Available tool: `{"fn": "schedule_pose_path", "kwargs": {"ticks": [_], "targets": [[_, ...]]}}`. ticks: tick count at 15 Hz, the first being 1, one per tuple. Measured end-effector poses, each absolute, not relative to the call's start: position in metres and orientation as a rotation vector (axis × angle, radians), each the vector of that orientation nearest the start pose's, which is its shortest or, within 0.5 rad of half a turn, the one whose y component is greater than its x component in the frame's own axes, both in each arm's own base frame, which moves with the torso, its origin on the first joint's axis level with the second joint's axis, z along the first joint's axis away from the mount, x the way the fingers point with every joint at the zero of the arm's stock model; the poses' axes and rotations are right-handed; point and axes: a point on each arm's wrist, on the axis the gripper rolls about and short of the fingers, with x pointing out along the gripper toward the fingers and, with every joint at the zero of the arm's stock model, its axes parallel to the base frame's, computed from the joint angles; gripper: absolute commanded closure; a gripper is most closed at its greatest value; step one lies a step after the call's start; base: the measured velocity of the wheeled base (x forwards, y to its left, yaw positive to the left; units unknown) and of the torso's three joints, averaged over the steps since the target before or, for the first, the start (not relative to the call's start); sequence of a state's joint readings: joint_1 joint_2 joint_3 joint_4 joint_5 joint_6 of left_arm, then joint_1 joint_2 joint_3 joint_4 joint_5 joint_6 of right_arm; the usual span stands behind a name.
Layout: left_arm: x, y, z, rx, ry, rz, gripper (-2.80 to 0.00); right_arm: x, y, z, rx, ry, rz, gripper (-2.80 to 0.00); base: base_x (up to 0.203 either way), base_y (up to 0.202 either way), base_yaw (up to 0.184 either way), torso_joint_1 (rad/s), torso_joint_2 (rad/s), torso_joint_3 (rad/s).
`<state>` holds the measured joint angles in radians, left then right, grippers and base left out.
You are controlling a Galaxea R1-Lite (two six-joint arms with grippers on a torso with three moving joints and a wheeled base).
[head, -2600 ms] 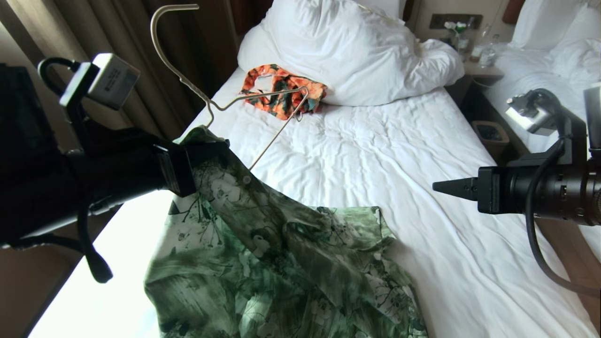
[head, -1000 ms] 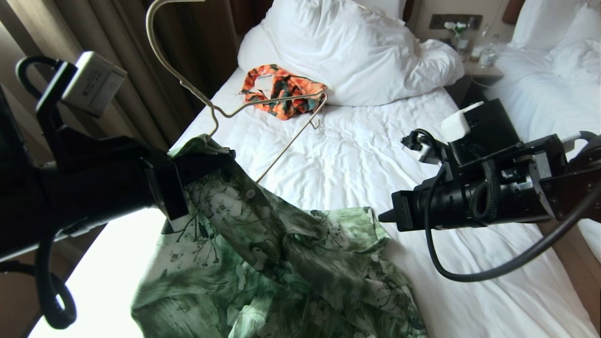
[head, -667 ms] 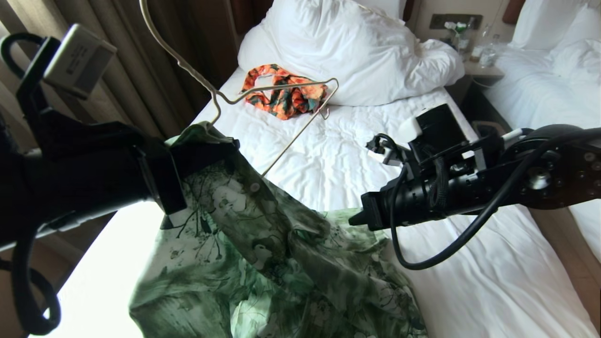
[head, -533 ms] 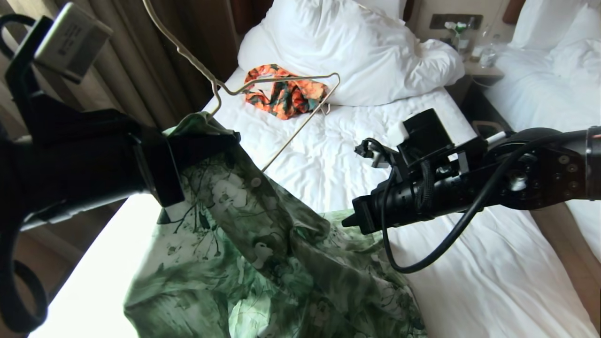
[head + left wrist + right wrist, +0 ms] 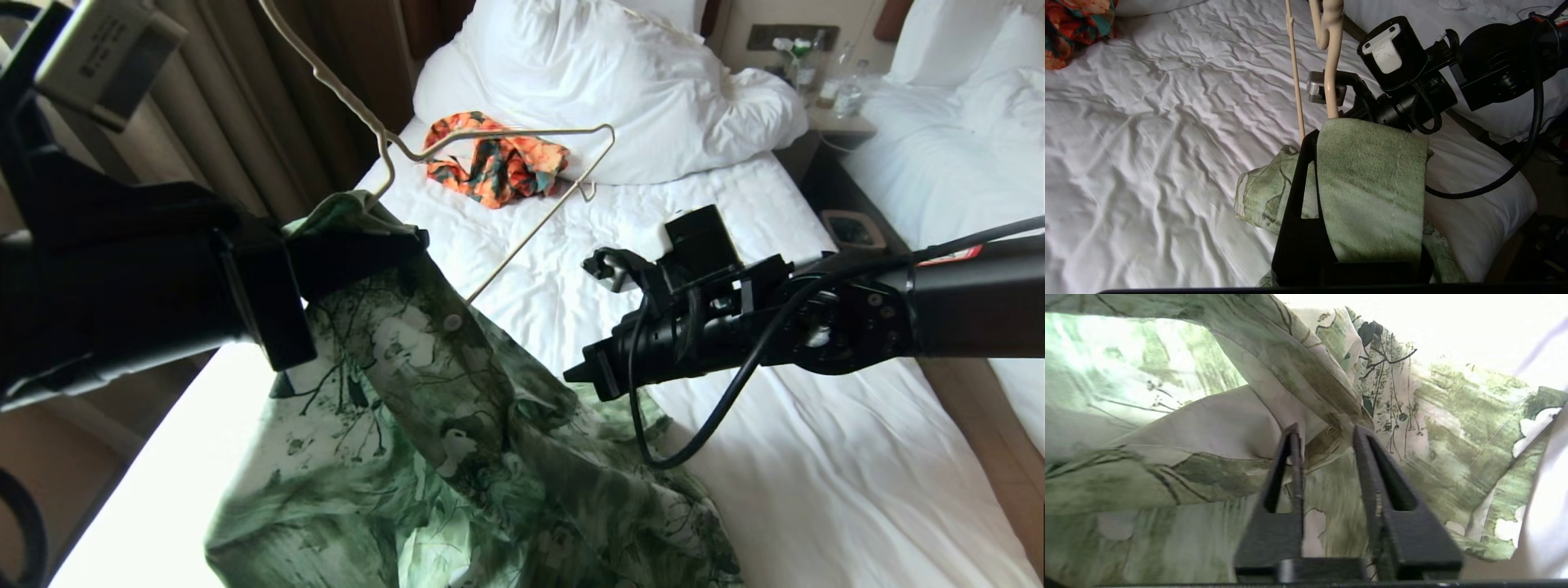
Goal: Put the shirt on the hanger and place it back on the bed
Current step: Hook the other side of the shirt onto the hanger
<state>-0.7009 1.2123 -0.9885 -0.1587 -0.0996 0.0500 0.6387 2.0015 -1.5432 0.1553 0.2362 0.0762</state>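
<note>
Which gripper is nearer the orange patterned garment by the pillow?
Left. The left gripper, shut on the shirt collar, sits just short of the orange garment; the right gripper is farther down the bed.

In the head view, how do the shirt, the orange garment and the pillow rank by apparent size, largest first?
1. shirt, though it lies nearest the camera
2. pillow
3. orange garment, clearly smallest

Shirt against pillow is unsure in real size.

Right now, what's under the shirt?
The bed: white sheet shows all around the shirt. The left end effector holds up its collar together with the hanger, one hanger arm inside the fabric. Whatever lies beneath the draped cloth is hidden.
</note>
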Motion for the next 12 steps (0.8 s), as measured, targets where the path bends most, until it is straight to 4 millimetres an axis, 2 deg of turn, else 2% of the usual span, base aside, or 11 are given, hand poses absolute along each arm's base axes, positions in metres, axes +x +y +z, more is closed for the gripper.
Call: {"fn": "schedule_pose_path", "kwargs": {"ticks": [6, 10, 12], "targets": [[0.138, -0.12, 0.309, 0.065, 0.042, -0.804, 0.0, 0.329, 0.248, 0.188, -0.212, 0.573, 0.883, -2.8, 0.0, 0.0, 0.0, 0.0, 0.0, 0.0], [0.137, -0.119, 0.309, 0.064, 0.039, -0.804, 0.0, 0.342, 0.263, 0.179, -0.221, 0.446, 0.977, -2.8, 0.0, 0.0, 0.0, 0.0, 0.0, 0.0], [0.137, -0.119, 0.309, 0.064, 0.038, -0.804, 0.0, 0.344, 0.266, 0.172, -0.225, 0.449, 1.006, -2.8, 0.0, 0.0, 0.0, 0.0, 0.0, 0.0]]}}
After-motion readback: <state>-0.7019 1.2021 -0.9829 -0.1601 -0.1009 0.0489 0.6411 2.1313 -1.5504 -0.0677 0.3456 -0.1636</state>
